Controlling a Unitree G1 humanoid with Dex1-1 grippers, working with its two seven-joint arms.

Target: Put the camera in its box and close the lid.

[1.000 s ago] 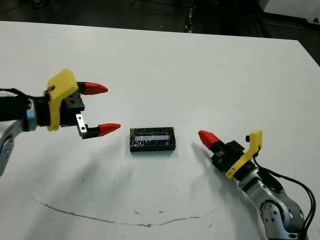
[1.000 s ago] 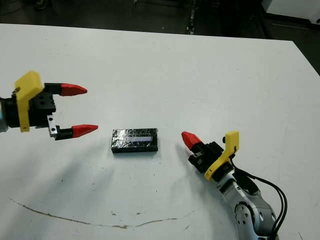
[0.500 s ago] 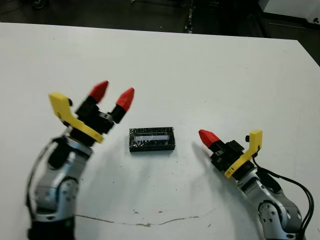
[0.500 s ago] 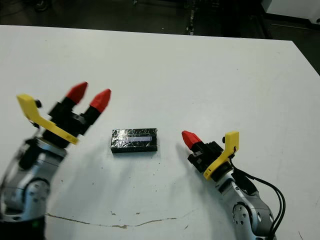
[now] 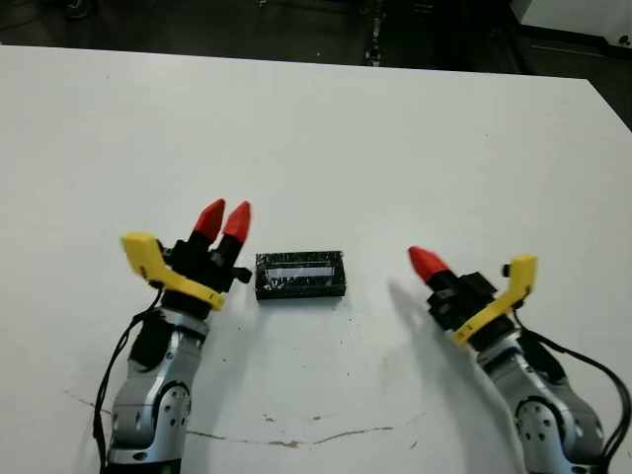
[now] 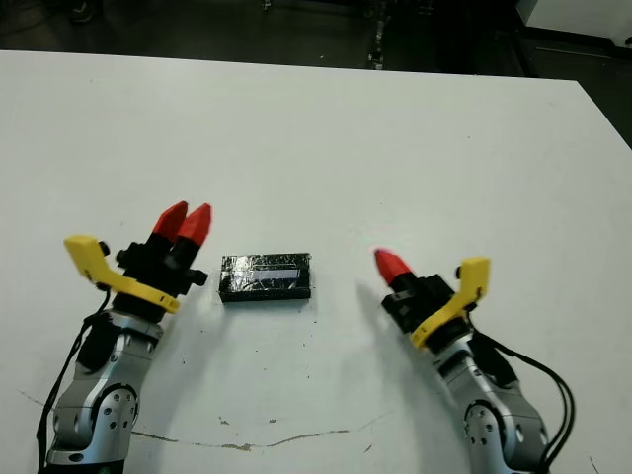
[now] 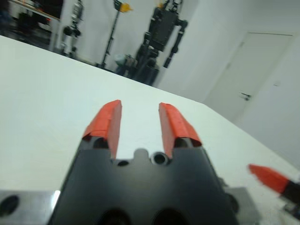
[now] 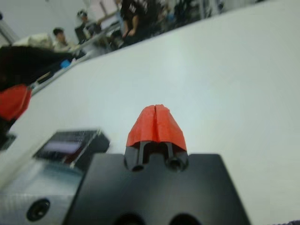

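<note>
hidden: the small black rectangular box with its crinkled silvery-foil lid sits shut, so its inside can't be seen; no separate glossy black camera bar shows anywhere on the table
cut off: both arms run out of the picture at the near edge; the right arm's dark cable leaves at the right edge
hard to make out: in the right wrist view the box is blurred, only a pale strip on its top reads; a red tip of the other pincer shows blurred at the picture's edge
box place: lying flat near the middle of the white table, between the two pincers, touching neither
left pincer: just left of the box, red tips pointing far and a little right; fingers slightly apart with a narrow gap, nothing between them
right pincer: right of the box, clearly apart from it, tip pointing far-left; the two red fingers pressed together, clamped on nothing
surface: plain white tabletop, soft shadows near each arm; a thin brownish curved scuff line runs along the near part
room: dark floor beyond the far table edge with stands and equipment legs; the left wrist view shows pale walls, a door and a dark humanoid frame on a stand; the right wrist view shows blurred people beyond the table's far side
</note>
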